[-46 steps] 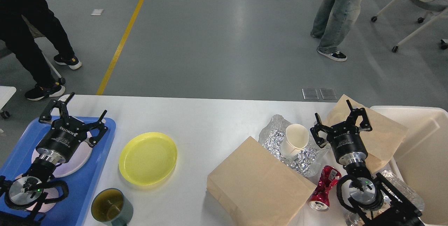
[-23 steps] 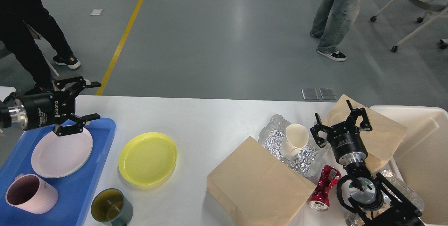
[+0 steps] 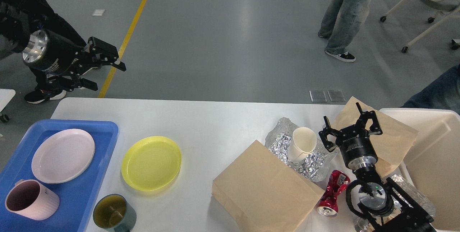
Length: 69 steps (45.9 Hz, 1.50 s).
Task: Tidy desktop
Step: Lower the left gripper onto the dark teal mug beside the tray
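Observation:
The white desktop [image 3: 215, 124] spans the view. On its left, a blue tray [image 3: 102, 142] holds a pink plate [image 3: 63, 154] and a pink mug [image 3: 27, 199]. A yellow plate [image 3: 151, 162] and a dark green mug [image 3: 113, 214] sit beside the tray. My left gripper [image 3: 107, 74] is raised high above the table's far left corner, open and empty. My right gripper [image 3: 350, 126] hovers open over the right side, next to a paper cup [image 3: 303, 144] lying on crumpled foil [image 3: 312, 165], with nothing between its fingers.
A brown paper bag [image 3: 264, 189] lies front centre, another bag [image 3: 393, 138] behind my right gripper. A crushed red can [image 3: 332, 192] rests near my right arm. A cream bin [image 3: 436, 153] stands at the right edge. People stand on the floor beyond.
My left arm has lifted from over the blue tray up and back past the table's far left corner, uncovering the pink plate and mug. The right arm has stayed still.

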Motion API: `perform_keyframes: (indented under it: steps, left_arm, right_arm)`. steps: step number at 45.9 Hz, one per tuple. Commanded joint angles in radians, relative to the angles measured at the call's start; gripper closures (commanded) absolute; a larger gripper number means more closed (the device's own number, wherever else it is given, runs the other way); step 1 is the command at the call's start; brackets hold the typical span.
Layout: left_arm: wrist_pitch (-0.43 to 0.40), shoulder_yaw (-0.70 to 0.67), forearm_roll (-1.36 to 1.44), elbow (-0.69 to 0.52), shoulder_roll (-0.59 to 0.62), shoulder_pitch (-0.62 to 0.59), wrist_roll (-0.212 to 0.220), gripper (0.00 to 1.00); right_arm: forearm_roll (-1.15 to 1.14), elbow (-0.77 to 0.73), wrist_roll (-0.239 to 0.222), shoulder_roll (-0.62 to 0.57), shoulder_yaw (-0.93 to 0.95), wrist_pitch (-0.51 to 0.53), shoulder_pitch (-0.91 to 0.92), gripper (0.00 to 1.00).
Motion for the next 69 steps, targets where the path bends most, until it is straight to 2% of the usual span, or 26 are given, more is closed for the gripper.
perform_keyframes:
  steps: [1, 8, 16, 25, 28, 33, 38, 43, 46, 53, 56, 65, 69]
  left_arm:
    - [0.0, 0.176, -0.014, -0.052, -0.143, -0.143, -0.005, 0.03]
    - [0.0, 0.249, -0.083, -0.208, -0.247, -0.342, 0.001, 0.03]
    - [0.006, 0.356, -0.253, -0.48, -0.324, -0.632, -0.006, 0.04]
    - [0.001, 0.41, -0.367, -0.73, -0.333, -0.833, -0.005, 0.04]
    - [-0.002, 0.413, -0.37, -0.784, -0.333, -0.862, -0.003, 0.04]
    - [-0.015, 0.451, -0.369, -0.795, -0.336, -0.867, -0.005, 0.04]
    - [-0.058, 0.466, -0.367, -0.785, -0.29, -0.878, -0.006, 0.03]
    - [-0.045, 0.486, -0.364, -0.778, -0.275, -0.867, 0.001, 0.03]
    - [-0.065, 0.491, -0.363, -0.767, -0.264, -0.861, 0.001, 0.03]
    - [-0.063, 0.494, -0.283, -0.765, -0.224, -0.746, 0.017, 0.04]
    - [-0.026, 0.493, -0.217, -0.759, -0.212, -0.665, 0.015, 0.08]
    - [0.15, 0.483, -0.175, -0.758, -0.131, -0.421, 0.012, 0.08]
    - [0.251, 0.482, -0.175, -0.759, -0.126, -0.301, 0.01, 0.11]
  right_arm:
    - [0.0, 0.0, 0.0, 0.001, 0.0, 0.0, 0.0, 0.0]
    - [0.0, 0.0, 0.0, 0.001, 0.0, 0.0, 0.0, 0.0]
    - [0.0, 0.0, 0.0, -0.001, 0.0, 0.0, 0.0, 0.0]
    - [0.0, 0.0, 0.0, 0.001, 0.0, 0.0, 0.0, 0.0]
    - [0.0, 0.0, 0.0, -0.001, 0.0, 0.0, 0.0, 0.0]
    - [0.0, 0.0, 0.0, 0.001, 0.0, 0.0, 0.0, 0.0]
    - [0.0, 0.0, 0.0, 0.001, 0.0, 0.0, 0.0, 0.0]
    - [0.0, 0.0, 0.0, -0.001, 0.0, 0.0, 0.0, 0.0]
    - [0.0, 0.0, 0.0, 0.001, 0.0, 0.0, 0.0, 0.0]
    - [0.0, 0.0, 0.0, -0.001, 0.0, 0.0, 0.0, 0.0]
    - [0.0, 0.0, 0.0, -0.001, 0.0, 0.0, 0.0, 0.0]
    - [0.0, 0.0, 0.0, -0.001, -0.002, 0.0, 0.0, 0.0]
    - [0.0, 0.0, 0.0, 0.001, 0.0, 0.0, 0.0, 0.0]
